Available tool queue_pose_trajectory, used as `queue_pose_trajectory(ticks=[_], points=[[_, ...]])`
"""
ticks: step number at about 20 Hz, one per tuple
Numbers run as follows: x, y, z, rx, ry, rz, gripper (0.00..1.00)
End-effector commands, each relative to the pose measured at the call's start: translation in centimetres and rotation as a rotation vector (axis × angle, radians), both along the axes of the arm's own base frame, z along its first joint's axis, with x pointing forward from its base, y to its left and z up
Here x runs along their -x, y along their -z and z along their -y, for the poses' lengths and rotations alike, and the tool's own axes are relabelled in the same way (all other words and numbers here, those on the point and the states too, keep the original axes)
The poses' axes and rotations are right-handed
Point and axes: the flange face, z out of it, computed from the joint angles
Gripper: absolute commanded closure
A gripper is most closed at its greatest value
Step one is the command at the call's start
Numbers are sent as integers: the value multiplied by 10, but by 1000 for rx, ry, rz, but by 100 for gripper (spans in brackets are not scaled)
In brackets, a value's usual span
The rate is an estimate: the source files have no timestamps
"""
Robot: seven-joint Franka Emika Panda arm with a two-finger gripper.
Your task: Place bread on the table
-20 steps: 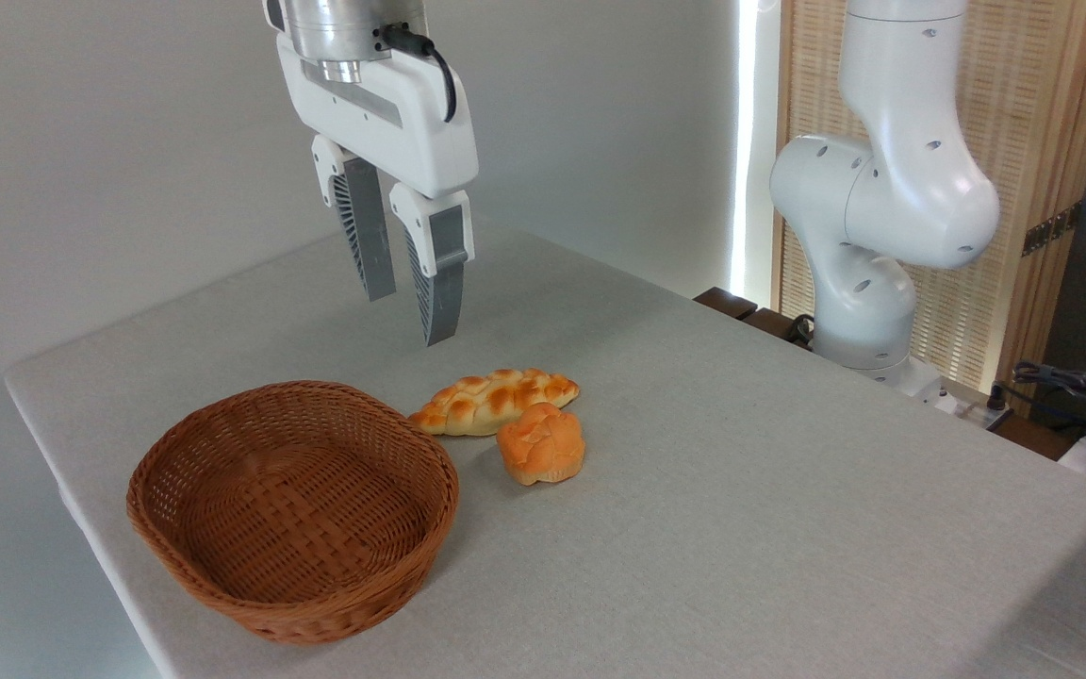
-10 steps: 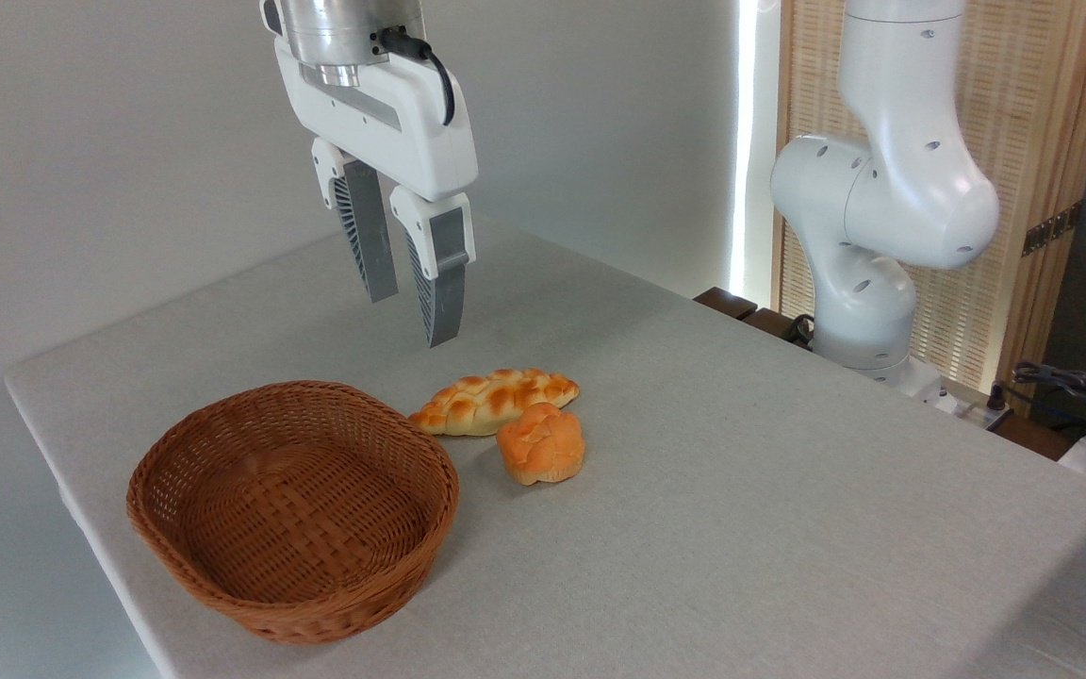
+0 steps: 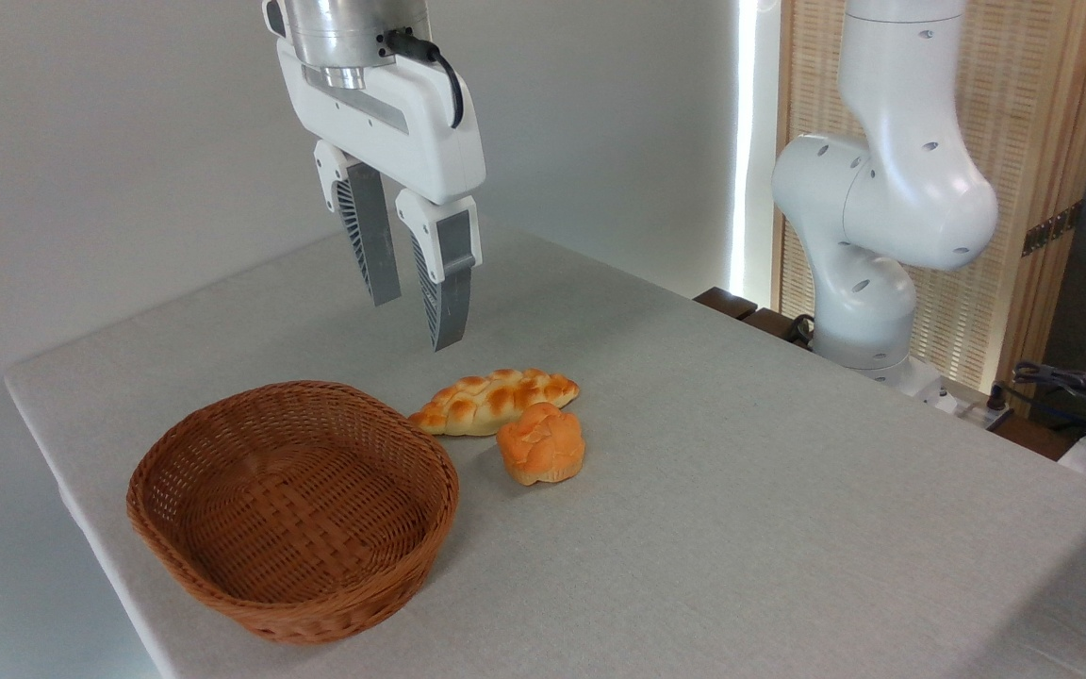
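Two grey fingers [image 3: 442, 292] hang down from the robot's gripper [image 3: 417, 325], high over the table [image 3: 788, 490]. They have a wide gap between them and nothing is in it. The gripper holds nothing at all.

Below it lies the braided bread [image 3: 494, 400]. It is flat on the grey table, not in the wicker basket [image 3: 293, 509]. The basket sits just to the left of the bread and it looks empty. The left tip of the bread is very close to the basket rim. I cannot tell if it touches. A small round orange bun [image 3: 541, 442] sits right against the front of the bread, near its right half.

Now the part that matters most. The bread is lower than the gripper and a little to the right of it in the picture. There is clear air between the fingertips and the loaf. The long way of the bread runs from left to right, and the right end tips up a bit in the picture.

Since the bread is lying on the table and the gripper is empty above it, the job does not look done to me. To get to the bread, the gripper would go down and a little right. It would have to watch out for the bun, which is snug beside the loaf.
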Motion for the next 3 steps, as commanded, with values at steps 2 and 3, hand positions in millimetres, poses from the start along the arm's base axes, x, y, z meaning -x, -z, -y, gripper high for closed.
queue_pose_trajectory(ticks=[2,3], points=[[-1,-4,-1,-9,-6,-14,0],[-1,-3,-1,-9,-6,-16,0]])
